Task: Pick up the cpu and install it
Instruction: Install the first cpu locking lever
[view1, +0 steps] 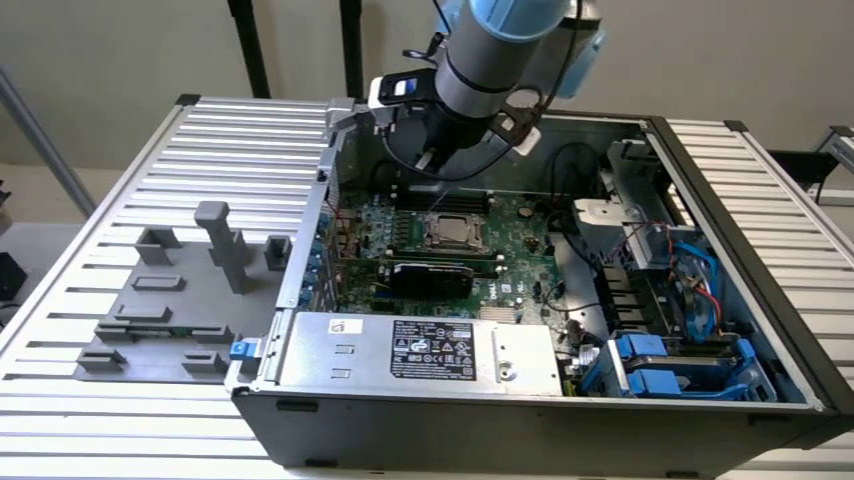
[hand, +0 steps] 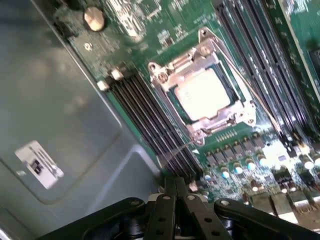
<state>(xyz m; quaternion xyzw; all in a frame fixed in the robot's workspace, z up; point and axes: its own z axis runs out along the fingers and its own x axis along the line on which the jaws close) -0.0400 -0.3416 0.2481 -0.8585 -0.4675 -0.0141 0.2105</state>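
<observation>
Already the cpu (hand: 202, 95) lies flat inside the metal-framed socket (hand: 200, 85) on the green motherboard (view1: 514, 225), while the tool (hand: 175, 200) hangs above the open computer case (view1: 534, 400) with its fingers pressed together on nothing. Judging by this, seating is the step in hand. Doing it well means checking that the chip sits level within the frame, corners matched, without any downward force on it.

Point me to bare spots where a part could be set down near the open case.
Free: slatted table beyond the grey fixture block, and the slats on the exterior view's right of the case. Crowded: the motherboard around the cpu, under the gripper.
</observation>
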